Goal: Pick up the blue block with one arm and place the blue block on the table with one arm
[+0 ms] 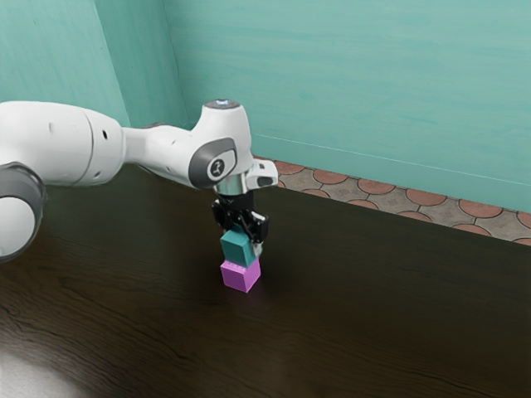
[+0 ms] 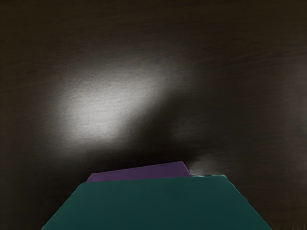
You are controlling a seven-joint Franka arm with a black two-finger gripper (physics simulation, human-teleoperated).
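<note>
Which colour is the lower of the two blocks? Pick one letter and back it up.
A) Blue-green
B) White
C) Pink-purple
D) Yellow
C: in the exterior view the pink-purple block is down at the table, with the blue-green block above it.

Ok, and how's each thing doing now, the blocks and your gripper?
Blue block: upright, right above the pink block; touching it or not, I can't tell.
Pink block: sitting flat on the table.
Gripper: pointing down at the blue block; I can't tell if it's gripping.
</note>
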